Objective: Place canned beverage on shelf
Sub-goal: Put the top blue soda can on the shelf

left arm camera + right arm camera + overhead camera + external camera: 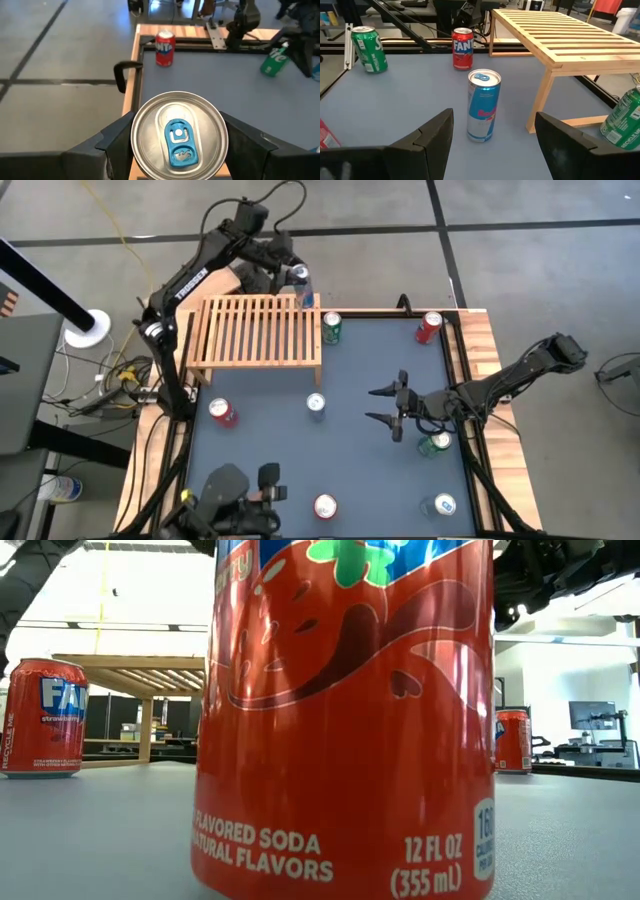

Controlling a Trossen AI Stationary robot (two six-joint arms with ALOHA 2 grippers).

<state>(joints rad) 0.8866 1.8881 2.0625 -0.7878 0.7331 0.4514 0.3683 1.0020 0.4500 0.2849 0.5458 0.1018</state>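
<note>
Left gripper [177, 150]: fingers [117, 145] closed on either side of a blue-tabbed can [178, 134], held upright, long axis vertical, lid and pull tab facing up toward the wrist camera. Location, per high view: can [302, 278] at the far right corner of the shelf [255, 330], at or just past its far edge; whether its base already rests on the slats cannot be told. Step in hand, by judgement: carrying the can onto the shelf. Next move calls for bringing the base squarely over the slats, lowering it level so it does not tip between them, then spreading the fingers and lifting clear. Right gripper [389, 408]: fingers wide apart, empty, hovering over the middle right of the tabletop [270, 430], facing a slim blue-and-silver can [483, 106] that stands upright just in front of the shelf's near right leg. Other stock on the tabletop: red can [223, 411] at left, green can [332, 327] beside the shelf's far right corner, all upright.
</note>
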